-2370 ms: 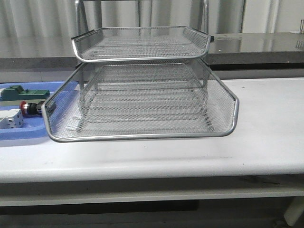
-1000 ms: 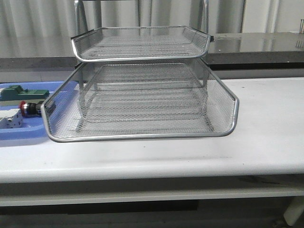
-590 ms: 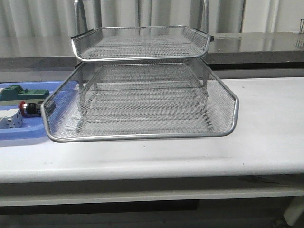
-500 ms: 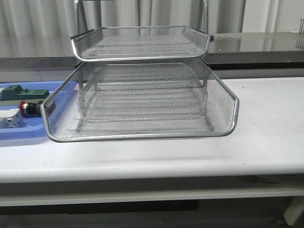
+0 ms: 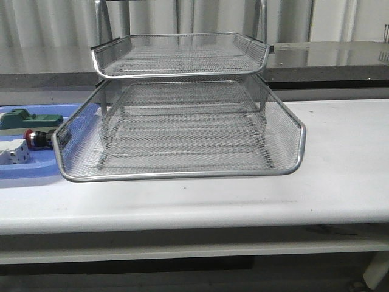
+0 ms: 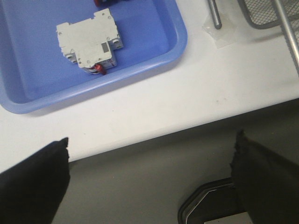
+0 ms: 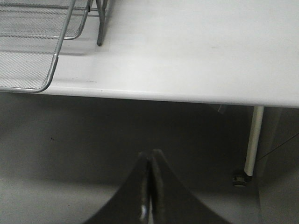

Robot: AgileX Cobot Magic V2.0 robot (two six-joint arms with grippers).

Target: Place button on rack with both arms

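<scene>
Button lies in the blue tray left of the rack, beside the white breaker, untouched. Left gripper spread wide near the table edge, right gripper pressed together, empty. Nothing done yet; pick and placement remain.

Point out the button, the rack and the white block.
button point(image 5: 37, 138), front view, on its dark body.
rack point(image 5: 182, 175), front view, front rim of the pulled-out tray.
white block point(image 6: 88, 44), left wrist view, top face.
</scene>
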